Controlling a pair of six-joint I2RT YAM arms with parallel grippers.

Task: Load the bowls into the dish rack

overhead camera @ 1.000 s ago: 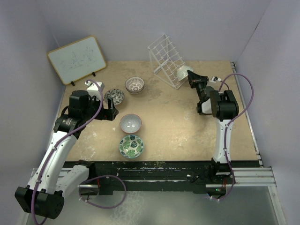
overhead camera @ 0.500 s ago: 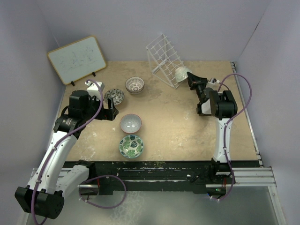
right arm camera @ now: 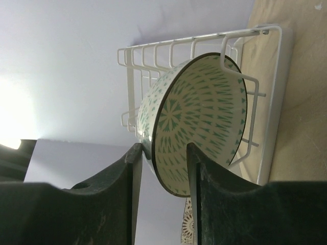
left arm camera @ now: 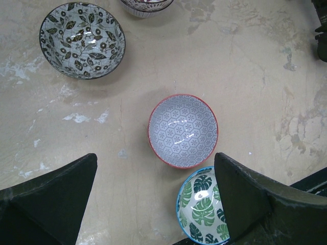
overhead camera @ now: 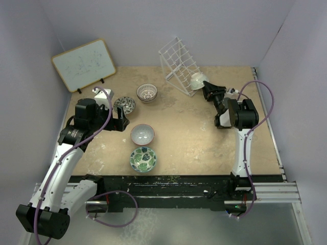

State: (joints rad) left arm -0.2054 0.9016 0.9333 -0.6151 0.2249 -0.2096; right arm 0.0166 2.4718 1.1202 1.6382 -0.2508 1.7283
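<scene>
Your right gripper [right arm camera: 162, 149] is opening around the rim of the green-white bowl [right arm camera: 204, 117], one finger inside and one outside. That bowl stands on edge at the right end of the rack [overhead camera: 178, 62], a wire prong crossing its rim. The wall [overhead camera: 214, 30] sits close behind the rack; bare table [overhead camera: 189, 132] lies near of it. Your left gripper [left arm camera: 155, 158] hangs spread above the pink-grey bowl [left arm camera: 183, 130], with the leafy bowl [left arm camera: 202, 212] just near of it.

Green-white bowl [right arm camera: 202, 120], leafy-green bowl [left arm camera: 200, 213], red-rimmed bowl [left arm camera: 183, 130], dark-floral bowl [left arm camera: 82, 40], perhaps brown-latticed bowl [overhead camera: 146, 92].
</scene>
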